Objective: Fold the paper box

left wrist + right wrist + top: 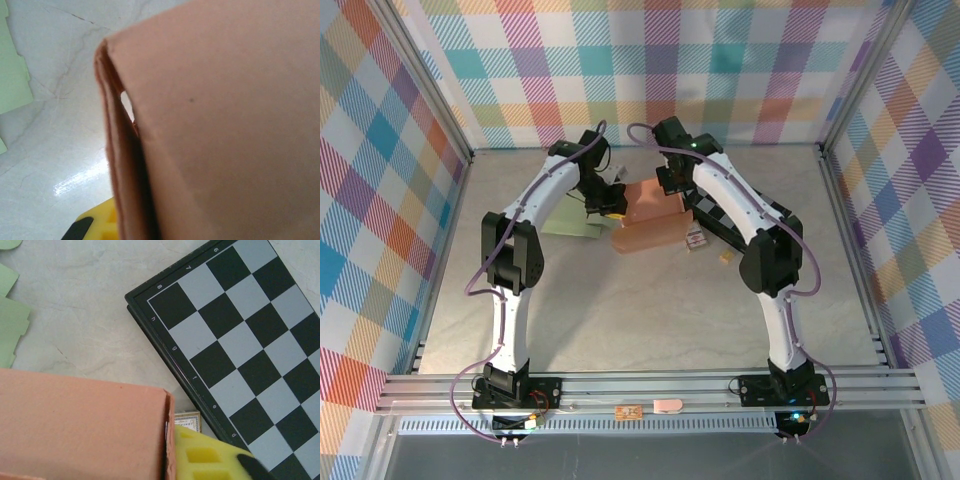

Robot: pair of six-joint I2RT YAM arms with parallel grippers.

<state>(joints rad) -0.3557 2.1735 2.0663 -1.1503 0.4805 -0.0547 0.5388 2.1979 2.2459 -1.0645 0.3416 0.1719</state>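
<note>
Grey table point(650, 320), plaid walls point(720, 70): at twelve o'clock my left gripper point(610, 207) and right gripper point(673, 186) flanked the paper box point(655, 228), probably steadying it; I couldn't tell either one's opening.

COUNT | arms 2: left arm point(535, 195), right arm point(730, 195) | paper box point(650, 218) 1 | green paper sheet point(560, 222) 1 | chessboard point(240, 340) 1 | small printed card point(187, 420) 1 | pink piece point(667, 406) on front rail 1

salmon paper box point(650, 222), partly folded, mid-table.
</note>
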